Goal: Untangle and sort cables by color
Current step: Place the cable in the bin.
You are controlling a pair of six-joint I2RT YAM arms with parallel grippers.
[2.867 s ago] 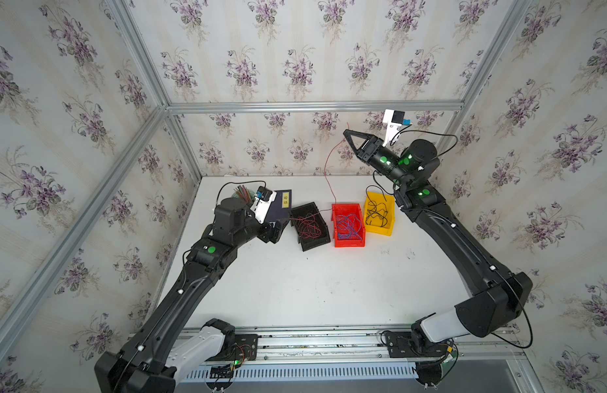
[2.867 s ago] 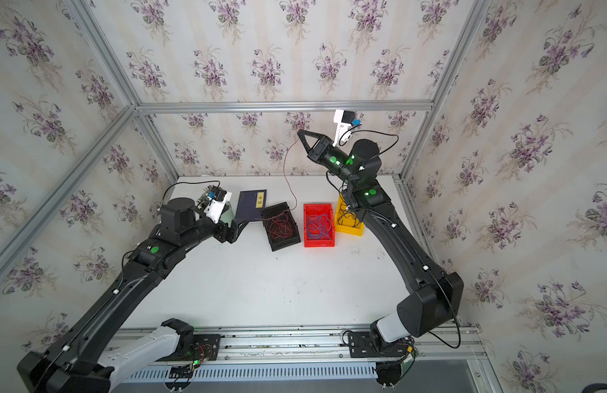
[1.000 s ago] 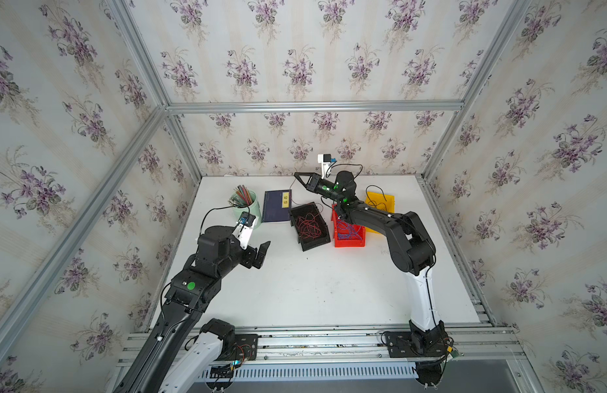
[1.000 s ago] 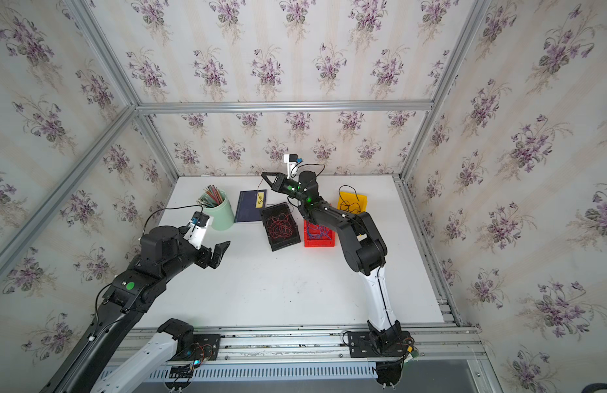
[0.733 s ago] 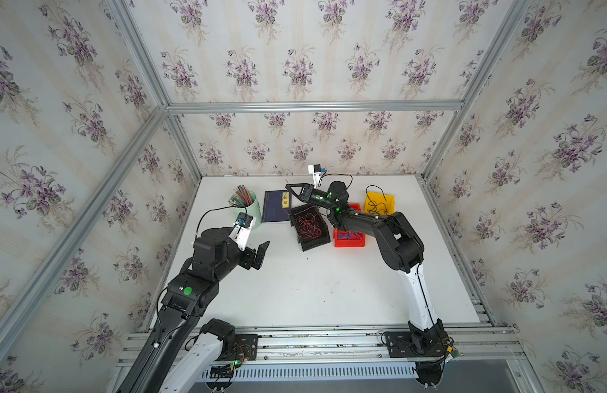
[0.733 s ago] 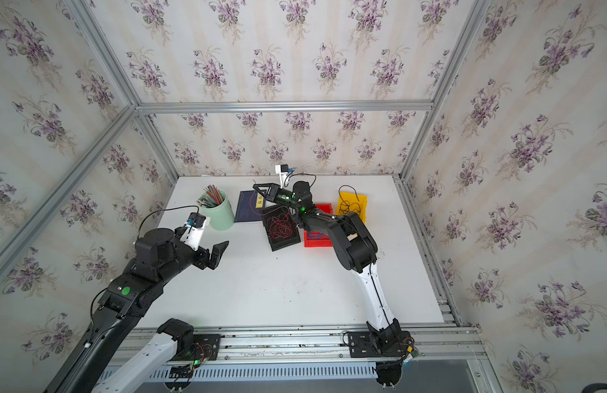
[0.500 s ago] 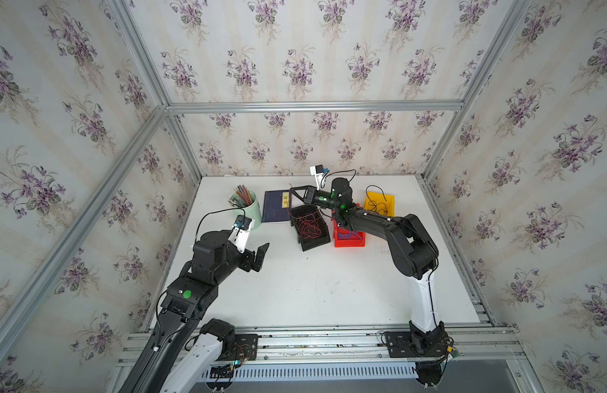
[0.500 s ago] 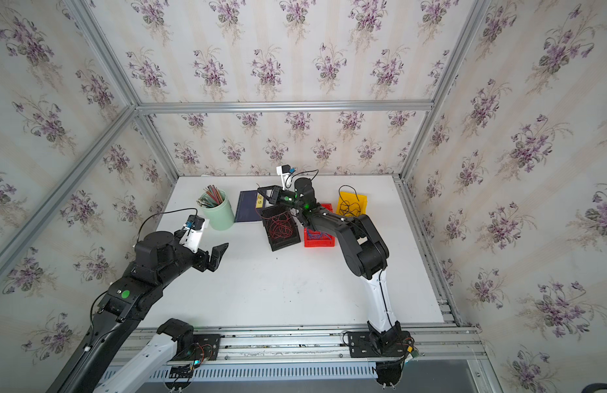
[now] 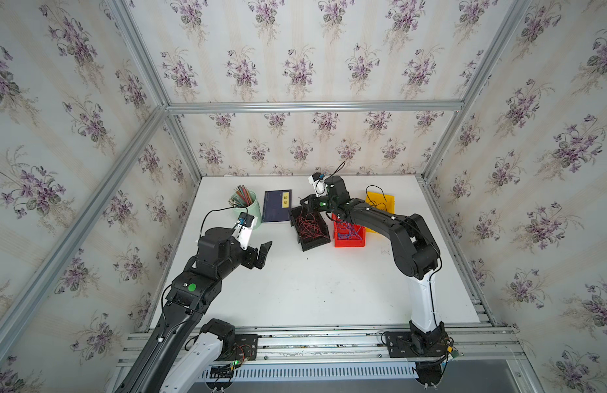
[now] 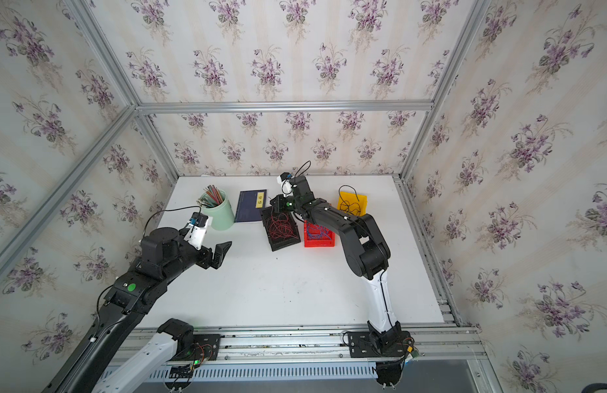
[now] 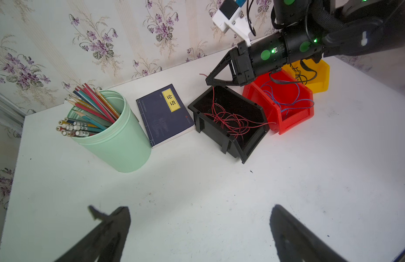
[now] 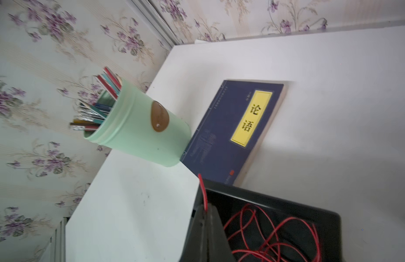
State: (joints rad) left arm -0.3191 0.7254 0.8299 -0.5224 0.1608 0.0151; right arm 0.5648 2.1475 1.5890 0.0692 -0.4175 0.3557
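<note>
Red cables (image 11: 231, 118) lie curled in the black bin (image 11: 228, 140). Blue cables (image 11: 285, 97) lie in the red bin (image 11: 294, 118), and black cables (image 9: 377, 204) in the yellow bin (image 11: 319, 84). My right gripper (image 12: 206, 205) is shut on one red cable (image 12: 202, 190) at the black bin's far end; the cable's tip sticks out past the fingertips and the rest hangs down into the bin (image 11: 213, 95). In both top views the right gripper (image 9: 304, 200) (image 10: 276, 200) sits low over that bin. My left gripper (image 11: 199, 208) is open and holds nothing, above bare table at the left (image 9: 263, 253).
A green cup of pencils (image 9: 249, 206) and a dark blue book (image 9: 277, 206) stand left of the black bin, near the back wall. The three bins sit side by side at the back middle. Flowered walls close in the table's left, back and right.
My right gripper has come down from high above the bins, carrying the red cable to the black bin's far end. The left arm pulled back from the cup earlier.
</note>
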